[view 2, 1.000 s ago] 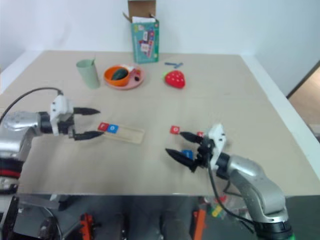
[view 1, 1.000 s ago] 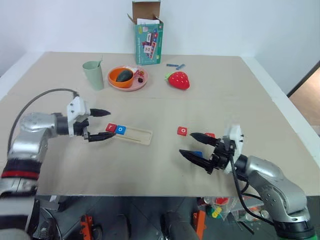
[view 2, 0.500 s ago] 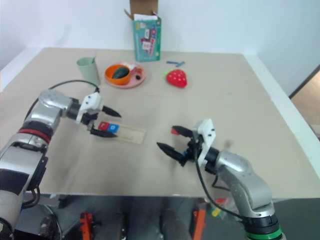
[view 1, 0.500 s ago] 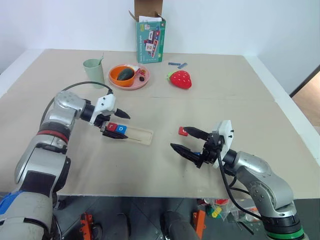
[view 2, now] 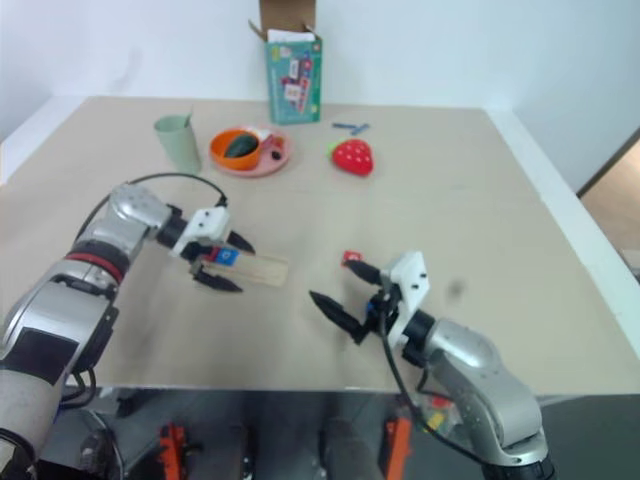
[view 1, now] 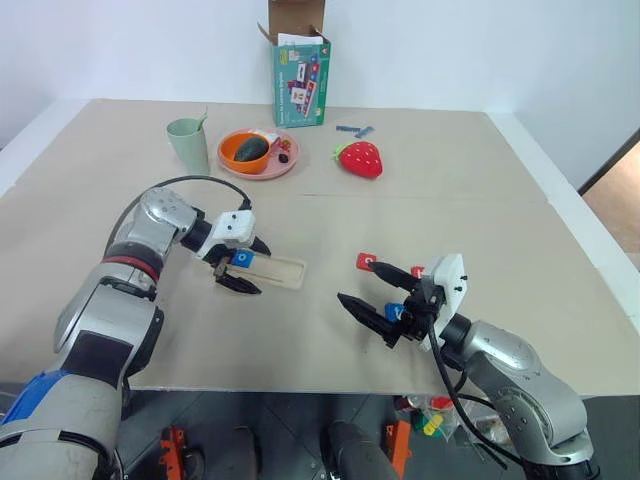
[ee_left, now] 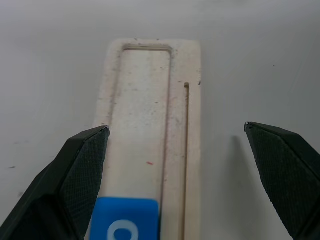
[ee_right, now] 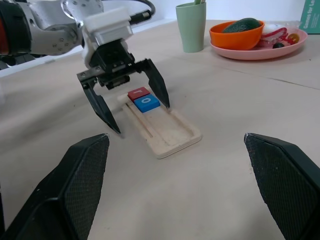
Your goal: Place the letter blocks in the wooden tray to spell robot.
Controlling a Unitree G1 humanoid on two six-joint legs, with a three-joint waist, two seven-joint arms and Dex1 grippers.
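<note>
Wooden tray (ee_right: 167, 131): on the table, red block (ee_right: 138, 93) and blue "o" block (ee_right: 147, 103) at its left end
Left gripper (view 1: 241, 266): fingers spread, straddling tray
Right gripper (view 1: 374, 292): spread, empty
Loose red block (view 1: 366, 262): beside right gripper

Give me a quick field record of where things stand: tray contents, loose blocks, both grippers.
wooden tray: holds two blocks at its left end, rest of slot bare
red block: in tray, first place
blue o block: in tray, next to the red one
loose red block: on table, by right gripper
left gripper: open, straddling the tray, holding nothing
right gripper: open, holding nothing
</note>
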